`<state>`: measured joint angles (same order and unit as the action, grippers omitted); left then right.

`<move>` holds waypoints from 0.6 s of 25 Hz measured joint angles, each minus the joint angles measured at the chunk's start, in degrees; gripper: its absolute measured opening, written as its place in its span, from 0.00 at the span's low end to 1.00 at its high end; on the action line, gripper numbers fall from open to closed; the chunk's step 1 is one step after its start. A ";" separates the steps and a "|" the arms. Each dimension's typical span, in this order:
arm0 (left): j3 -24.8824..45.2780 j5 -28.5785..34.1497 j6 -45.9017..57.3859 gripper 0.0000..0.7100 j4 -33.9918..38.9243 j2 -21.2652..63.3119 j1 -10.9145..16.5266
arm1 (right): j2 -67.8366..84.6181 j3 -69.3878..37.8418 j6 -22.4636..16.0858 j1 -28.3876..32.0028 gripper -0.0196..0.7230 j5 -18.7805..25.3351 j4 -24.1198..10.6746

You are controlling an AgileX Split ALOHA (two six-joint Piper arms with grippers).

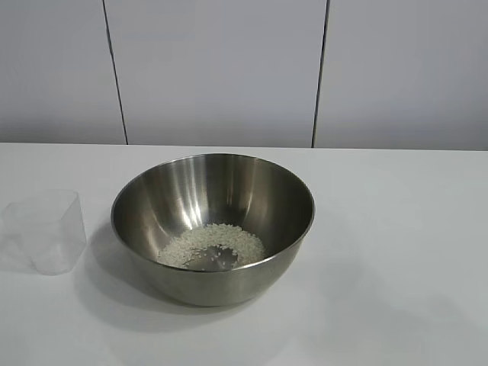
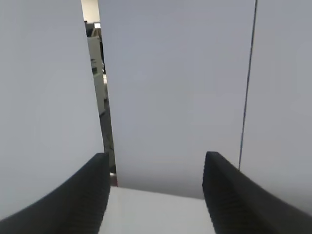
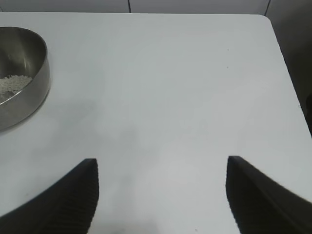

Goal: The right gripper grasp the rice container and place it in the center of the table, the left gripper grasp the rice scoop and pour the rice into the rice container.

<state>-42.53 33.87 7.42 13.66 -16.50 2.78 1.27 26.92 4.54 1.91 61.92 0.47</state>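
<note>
With the rice container (image 1: 213, 226) sitting near the middle of the table (image 1: 396, 252) and the rice (image 1: 213, 245) lying in a loose ring on its floor, I read both halves of this job as done, or very nearly. From my left gripper (image 2: 156, 195) I see only wall panels and a sliver of table edge ahead, nothing between its 2 fingers (image 2: 78, 200), which stand apart and hold nothing; it points level, up off the work and well clear of the bowl. The rice scoop (image 1: 47, 229) stands upright on the table just beside the container, apart from it, on the left arm's side, and it looks empty to me, though its clear plastic makes that hard to swear to. My right gripper (image 3: 161, 195) hangs over bare table, jaws spread and empty, with the container off to 1 side of it and farther out, its rim and a patch of grains just showing at the edge of that wrist view. Neither arm shows in the exterior view, so I take both as drawn back. What is left, by my judgement, is little: confirm the scoop is truly empty and keep both arms parked. I see no spilled grains on the table around the bowl.
</note>
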 joint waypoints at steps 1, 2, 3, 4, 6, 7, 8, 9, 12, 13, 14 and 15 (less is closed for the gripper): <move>0.00 5.44 -1.78 0.58 -0.99 2.53 -0.69 | 0.00 0.00 0.00 0.00 0.70 0.00 0.00; 0.00 10.79 -3.37 0.58 -2.08 4.39 -1.00 | 0.00 0.00 0.00 0.00 0.70 0.00 0.00; 0.00 15.87 -5.24 0.58 -3.04 6.32 -1.06 | 0.00 0.00 0.00 0.00 0.70 0.00 0.00; 0.00 19.90 -6.81 0.58 -4.25 7.97 -1.13 | 0.00 0.00 0.00 0.00 0.70 0.00 0.00; 0.00 28.45 -8.67 0.58 -6.70 10.43 -1.13 | 0.00 0.00 0.00 0.00 0.70 0.00 0.00; 0.00 31.43 -9.23 0.58 -7.53 11.54 -1.13 | 0.00 0.00 0.00 0.00 0.70 0.00 0.00; 0.00 34.39 -9.53 0.58 -8.52 12.56 -1.13 | 0.00 0.00 0.00 0.00 0.70 0.00 0.00; 0.06 36.62 -9.67 0.58 -9.54 13.52 -1.13 | 0.00 0.00 0.00 0.00 0.70 0.00 0.00; 2.56 38.74 -10.02 0.58 -11.92 16.55 -1.13 | 0.00 0.00 0.00 0.00 0.70 0.00 0.00; 3.87 39.11 -10.07 0.58 -12.49 17.17 -1.13 | 0.00 0.00 0.00 0.00 0.70 0.00 0.00; 5.70 39.27 -10.07 0.58 -12.76 17.50 -1.13 | 0.00 0.00 0.00 0.00 0.70 0.00 0.00; 7.53 39.44 -10.13 0.58 -12.96 17.50 -1.13 | 0.00 0.00 0.00 0.00 0.70 0.00 0.00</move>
<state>-35.00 73.31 -2.71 0.70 0.99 1.65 1.27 26.92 4.54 1.91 61.92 0.47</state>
